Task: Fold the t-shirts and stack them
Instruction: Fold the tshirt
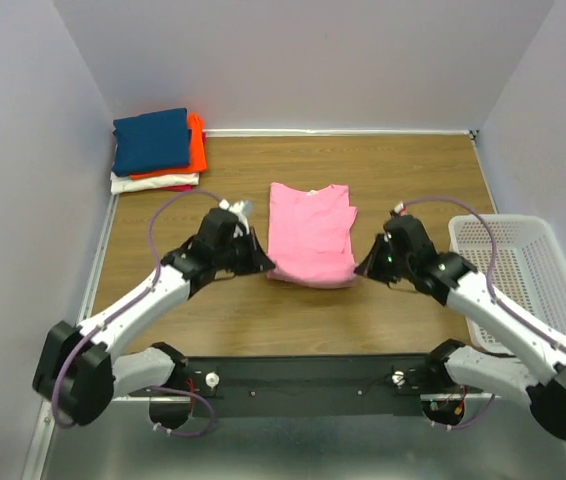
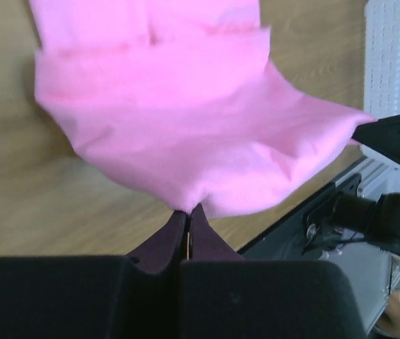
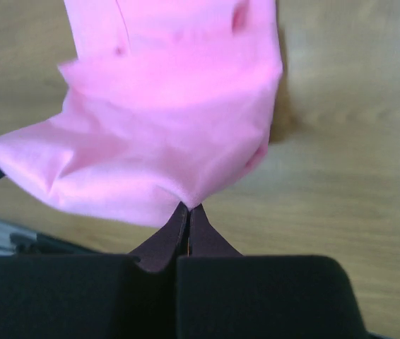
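Note:
The pink t-shirt (image 1: 310, 232) lies partly folded in the middle of the table, its near edge lifted. My left gripper (image 1: 269, 267) is shut on the near left corner of the pink t-shirt (image 2: 186, 120); its tips (image 2: 188, 210) pinch the cloth. My right gripper (image 1: 361, 270) is shut on the near right corner of the pink t-shirt (image 3: 172, 134), pinched at the tips (image 3: 189, 206). A stack of folded t-shirts stands at the far left corner: navy blue (image 1: 151, 140) on top, orange (image 1: 195, 148), white (image 1: 153, 183) and red (image 1: 178, 188) below.
A white plastic mesh basket (image 1: 523, 270) stands at the right edge of the table, also in the left wrist view (image 2: 394, 56). Bare wooden table (image 1: 413, 170) lies behind and beside the pink shirt. Grey walls close in on three sides.

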`<state>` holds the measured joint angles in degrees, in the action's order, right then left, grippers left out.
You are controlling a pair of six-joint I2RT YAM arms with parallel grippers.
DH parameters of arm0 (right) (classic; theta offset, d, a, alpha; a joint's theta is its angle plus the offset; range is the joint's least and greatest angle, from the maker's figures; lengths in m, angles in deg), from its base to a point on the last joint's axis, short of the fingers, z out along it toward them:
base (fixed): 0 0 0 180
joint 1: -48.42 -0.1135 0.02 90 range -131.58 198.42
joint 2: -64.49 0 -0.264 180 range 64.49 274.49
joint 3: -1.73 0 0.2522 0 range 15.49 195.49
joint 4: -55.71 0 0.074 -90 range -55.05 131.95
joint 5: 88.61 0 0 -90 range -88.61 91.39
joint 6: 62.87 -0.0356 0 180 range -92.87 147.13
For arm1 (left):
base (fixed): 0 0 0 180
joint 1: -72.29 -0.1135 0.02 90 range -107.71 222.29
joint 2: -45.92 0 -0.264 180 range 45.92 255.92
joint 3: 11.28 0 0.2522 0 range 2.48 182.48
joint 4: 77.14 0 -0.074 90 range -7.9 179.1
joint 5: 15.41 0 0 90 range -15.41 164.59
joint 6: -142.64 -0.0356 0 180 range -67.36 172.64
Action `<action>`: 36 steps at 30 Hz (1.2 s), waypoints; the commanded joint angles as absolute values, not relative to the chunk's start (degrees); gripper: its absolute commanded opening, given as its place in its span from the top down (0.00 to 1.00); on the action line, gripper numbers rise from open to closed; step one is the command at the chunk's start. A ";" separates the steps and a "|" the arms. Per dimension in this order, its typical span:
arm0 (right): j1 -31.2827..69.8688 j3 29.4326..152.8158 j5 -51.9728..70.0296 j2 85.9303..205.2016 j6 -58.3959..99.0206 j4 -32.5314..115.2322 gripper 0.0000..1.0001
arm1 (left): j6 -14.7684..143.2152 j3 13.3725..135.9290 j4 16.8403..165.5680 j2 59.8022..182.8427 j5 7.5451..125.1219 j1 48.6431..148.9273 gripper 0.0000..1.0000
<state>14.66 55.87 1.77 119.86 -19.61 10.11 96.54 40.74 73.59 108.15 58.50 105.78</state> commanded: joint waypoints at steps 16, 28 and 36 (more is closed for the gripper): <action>35.23 119.98 6.04 189.71 -2.40 14.87 0.51 | 84.89 103.63 80.74 176.95 42.60 86.18 0.67; 35.94 109.64 2.27 181.75 -2.66 16.45 0.38 | 85.69 97.76 85.41 167.65 45.06 83.97 0.36; 33.83 99.43 0.35 176.02 -2.67 18.65 0.39 | 83.06 91.25 79.09 164.13 53.59 86.08 0.37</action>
